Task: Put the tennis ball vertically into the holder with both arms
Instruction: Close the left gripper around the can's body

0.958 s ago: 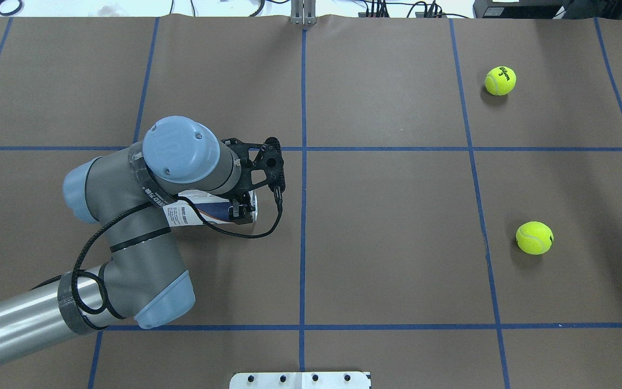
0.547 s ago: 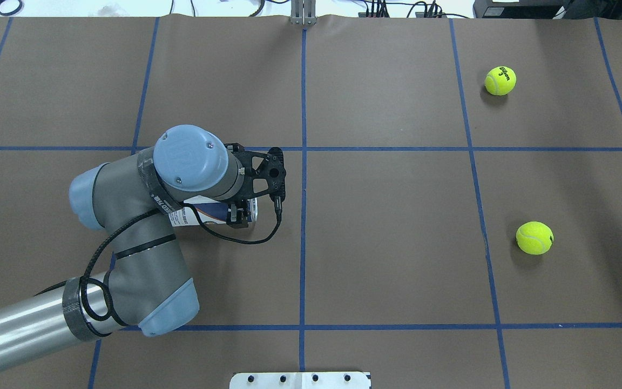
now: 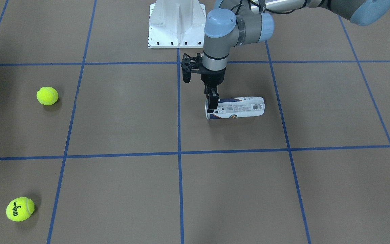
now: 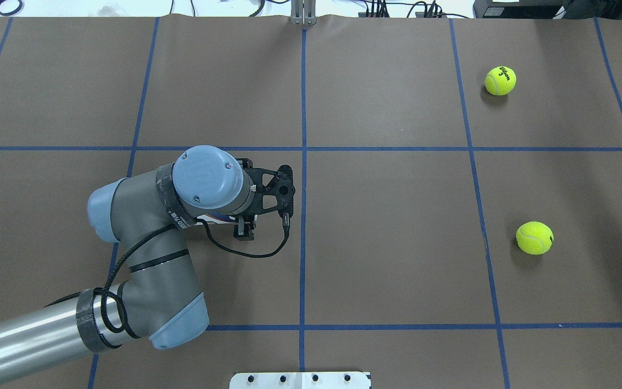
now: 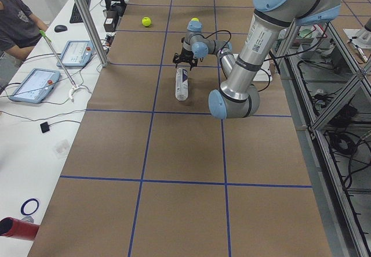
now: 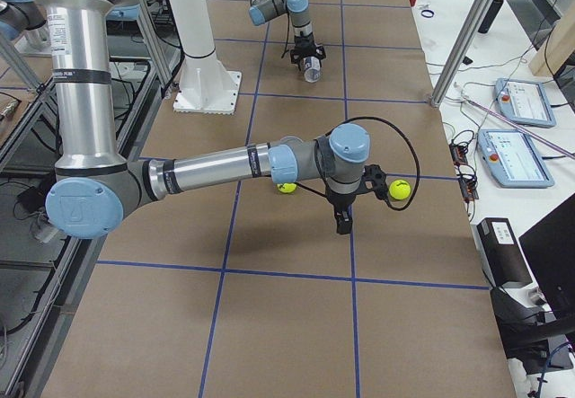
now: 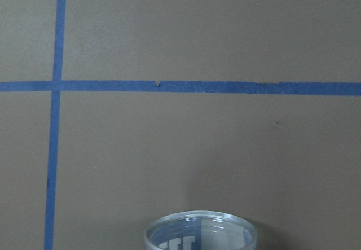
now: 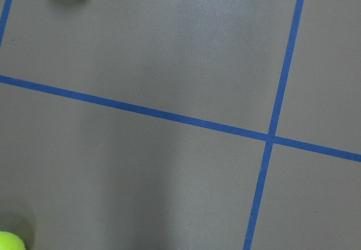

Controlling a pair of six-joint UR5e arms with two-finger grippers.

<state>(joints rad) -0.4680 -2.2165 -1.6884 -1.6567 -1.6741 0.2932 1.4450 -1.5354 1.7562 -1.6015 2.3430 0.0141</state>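
Observation:
The holder (image 3: 239, 107), a clear can with a navy-and-white label, lies on its side just left of the table's centre line. Only a sliver of it (image 4: 219, 218) shows under the wrist in the overhead view. My left gripper (image 3: 212, 105) points down and straddles the can near its open end; it looks open, with one finger (image 4: 243, 229) on the robot's side of the can. The open rim (image 7: 200, 233) shows in the left wrist view. Two tennis balls (image 4: 534, 237) (image 4: 500, 81) lie far right. My right gripper (image 6: 342, 221) hovers between them; I cannot tell its state.
The white base pedestal (image 3: 176, 23) stands at the robot's edge of the table. Blue tape lines grid the brown table (image 4: 386, 232). A side table with tablets (image 5: 35, 86) and a seated person (image 5: 17, 25) is beyond the far edge.
My left arm has moved right and toward the robot's side, and its wrist now covers most of the holder. The holder and both balls have stayed put.

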